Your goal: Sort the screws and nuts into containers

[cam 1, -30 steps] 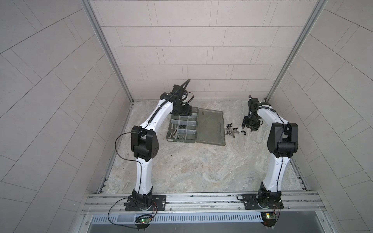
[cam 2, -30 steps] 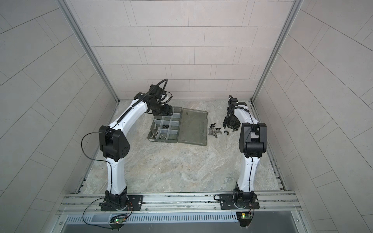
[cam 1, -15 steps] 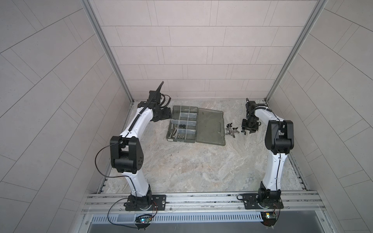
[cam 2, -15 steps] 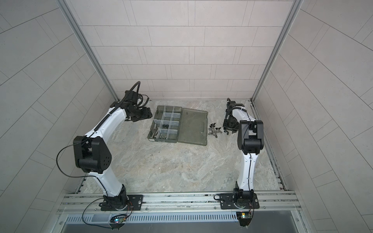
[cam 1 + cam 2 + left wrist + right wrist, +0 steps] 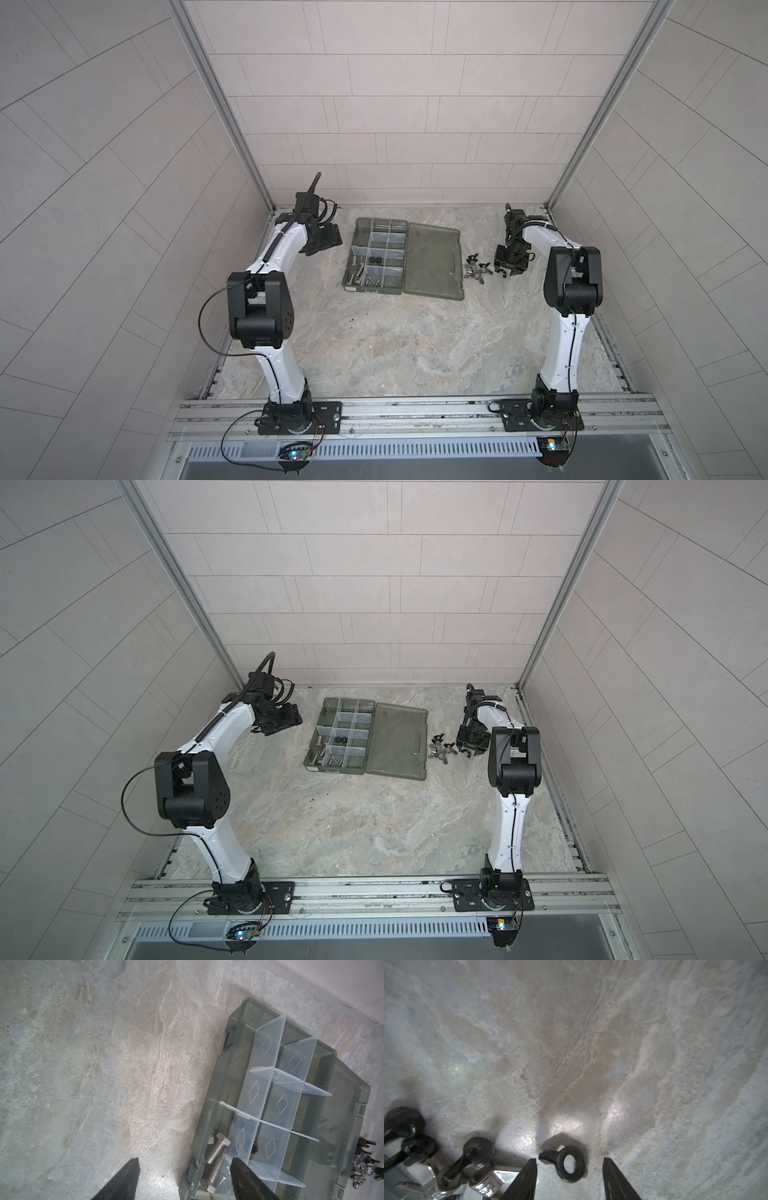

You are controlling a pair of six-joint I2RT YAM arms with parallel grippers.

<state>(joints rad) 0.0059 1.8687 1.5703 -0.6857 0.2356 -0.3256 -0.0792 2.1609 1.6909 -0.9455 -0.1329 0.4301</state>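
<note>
- While the left gripper (image 5: pixel 185 1160) hangs beside the organiser case (image 5: pixel 209 1105), fingers spread on nothing, we see only its fingertips; the frame cuts off the rest.
- Hex bolts (image 5: pixel 217 1150) lie in an edge compartment (image 5: pixel 358 254); two black nuts (image 5: pixel 375 260) sit in the next one, blurred behind dividers (image 5: pixel 268 1043).
- Right gripper (image 5: pixel 570 1159) fingers stand apart astride a black ring (image 5: pixel 571 1164) on the table (image 5: pixel 571 1043), not clamping it.
- Loose pile (image 5: pixel 478 272), right of the lid (image 5: pixel 434 266) in both top views, is too small to sort.
</note>
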